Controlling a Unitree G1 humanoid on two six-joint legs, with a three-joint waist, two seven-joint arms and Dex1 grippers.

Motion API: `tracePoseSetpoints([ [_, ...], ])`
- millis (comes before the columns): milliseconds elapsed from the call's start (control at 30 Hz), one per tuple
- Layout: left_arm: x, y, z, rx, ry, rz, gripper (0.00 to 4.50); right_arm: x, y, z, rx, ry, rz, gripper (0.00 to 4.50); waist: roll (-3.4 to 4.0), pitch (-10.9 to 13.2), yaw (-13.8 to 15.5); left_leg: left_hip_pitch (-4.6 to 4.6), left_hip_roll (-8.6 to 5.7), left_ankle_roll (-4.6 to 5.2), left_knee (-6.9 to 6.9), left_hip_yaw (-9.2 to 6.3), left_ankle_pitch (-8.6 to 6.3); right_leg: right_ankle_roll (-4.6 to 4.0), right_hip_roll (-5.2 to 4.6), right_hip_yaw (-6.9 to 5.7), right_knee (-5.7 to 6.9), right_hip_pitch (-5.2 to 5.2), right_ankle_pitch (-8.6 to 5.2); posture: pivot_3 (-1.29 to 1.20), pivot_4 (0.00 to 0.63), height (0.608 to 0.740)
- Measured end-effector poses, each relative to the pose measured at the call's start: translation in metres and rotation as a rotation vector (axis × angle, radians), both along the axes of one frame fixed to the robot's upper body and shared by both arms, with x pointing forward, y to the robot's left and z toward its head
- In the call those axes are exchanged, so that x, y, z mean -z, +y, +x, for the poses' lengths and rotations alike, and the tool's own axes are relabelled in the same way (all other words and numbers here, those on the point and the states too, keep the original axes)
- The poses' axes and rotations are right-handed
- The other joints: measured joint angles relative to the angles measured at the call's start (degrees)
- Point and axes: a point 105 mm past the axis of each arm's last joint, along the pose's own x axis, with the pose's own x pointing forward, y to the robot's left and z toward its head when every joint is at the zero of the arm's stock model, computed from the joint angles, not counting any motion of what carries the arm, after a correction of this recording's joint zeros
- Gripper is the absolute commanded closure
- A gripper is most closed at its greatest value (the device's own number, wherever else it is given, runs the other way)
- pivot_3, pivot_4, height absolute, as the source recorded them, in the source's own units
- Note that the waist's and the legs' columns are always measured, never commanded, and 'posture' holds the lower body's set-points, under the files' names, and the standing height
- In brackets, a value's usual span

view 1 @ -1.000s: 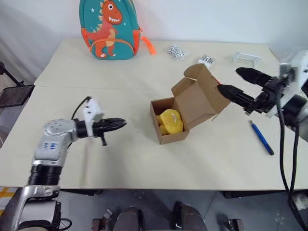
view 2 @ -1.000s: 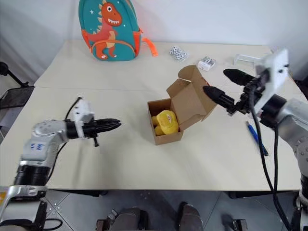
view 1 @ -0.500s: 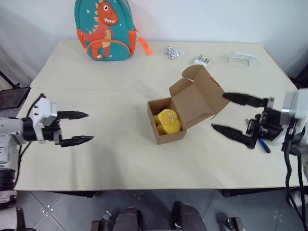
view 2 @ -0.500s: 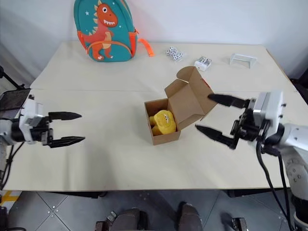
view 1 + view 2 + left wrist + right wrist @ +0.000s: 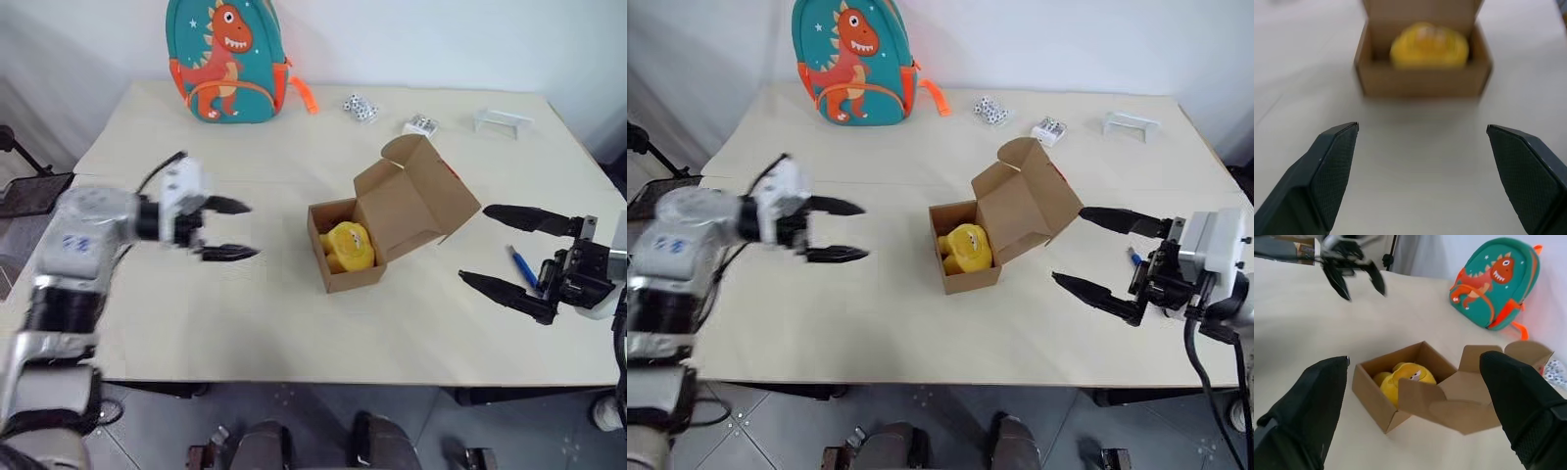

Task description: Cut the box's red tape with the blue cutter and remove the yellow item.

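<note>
1. Opened wide now, the left gripper [image 5: 233, 230] was pinched nearly shut a second ago, and it has swung in from the tabletop's left side to face the box [image 5: 367, 240]; the right gripper [image 5: 514, 253] has backed away from the lid toward the near right edge.

2. Step in hand, by my reading: lifting out the yellow item [image 5: 348, 247]. The lid is already thrown open, so the tape work looks done.

3. The yellow item sits inside the box's tray, filling most of it and rising slightly above the rim, near the middle of the tabletop [image 5: 294, 323].

4. To do this well, the left jaws should come in above the near wall, straddle the soft block, and close gently so that it squashes without slipping. The light box may drag along with it, so a slow, straight lift is wise.

5. The left wrist view lines it up nicely: box dead ahead, yellow block centred between the spread fingertips [image 5: 1334, 156].

6. The right jaws stand wide and empty, just right of the lid flap, well placed to steady the box if needed.

7. The blue cutter [image 5: 521, 265] lies on the tabletop behind the right gripper.

8. Further out: a dinosaur backpack [image 5: 226, 61] stands at the far edge.
</note>
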Motion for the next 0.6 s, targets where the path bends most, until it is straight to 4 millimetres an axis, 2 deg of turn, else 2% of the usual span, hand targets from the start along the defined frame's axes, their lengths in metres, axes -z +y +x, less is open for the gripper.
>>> tracePoseSetpoints([
  [133, 0.002, -0.076, 0.012, 0.076, -0.024, 0.095, 0.06, -0.013, 0.004, -0.004, 0.022, -0.031, 0.048, 0.0, -0.02, 0.01, 0.02, 0.01, -0.02, 0.02, -0.02, -0.02, 0.01, 0.0, 0.0, -0.02, -0.02, 0.01, 0.0, 0.0, 0.15, 0.74],
  [200, 0.011, -0.088, 0.02, 0.057, -0.042, 0.167, 0.06, -0.016, 0.009, -0.008, 0.015, -0.026, 0.065, 0.0, -0.02, 0.02, -0.5, 0.11, -0.02, 0.02, -0.12, 0.02, 0.01, 0.0, 0.02, 0.02, -0.02, 0.01, 0.0, 0.0, 0.15, 0.74],
  [400, 0.034, -0.09, 0.046, -0.038, -0.065, 0.3, 0.06, -0.017, 0.016, -0.015, 0.009, 0.004, 0.083, 0.0, -0.1, 0.07, -0.13, 0.1, -0.02, 0.03, -0.03, 0.0, 0.01, -0.01, 0.06, 0.1, -0.06, 0.01, 0.0, 0.0, 0.15, 0.74],
  [567, 0.037, -0.098, 0.05, -0.024, -0.067, 0.333, 0.06, -0.019, 0.02, -0.017, 0.011, 0.006, 0.078, 0.0, -0.18, 0.12, 0.66, -0.01, -0.03, 0.07, 0.05, -0.06, -0.02, -0.01, 0.05, 0.07, -0.11, 0.01, 0.01, 0.0, 0.15, 0.74],
  [600, 0.039, -0.101, 0.048, -0.008, -0.057, 0.334, 0.22, -0.019, 0.02, -0.017, 0.016, 0.006, 0.08, 0.0, -0.18, 0.12, 0.83, -0.01, -0.03, 0.08, 0.04, -0.07, -0.02, -0.01, 0.05, 0.06, -0.11, 0.01, 0.01, 0.0, 0.15, 0.74],
])
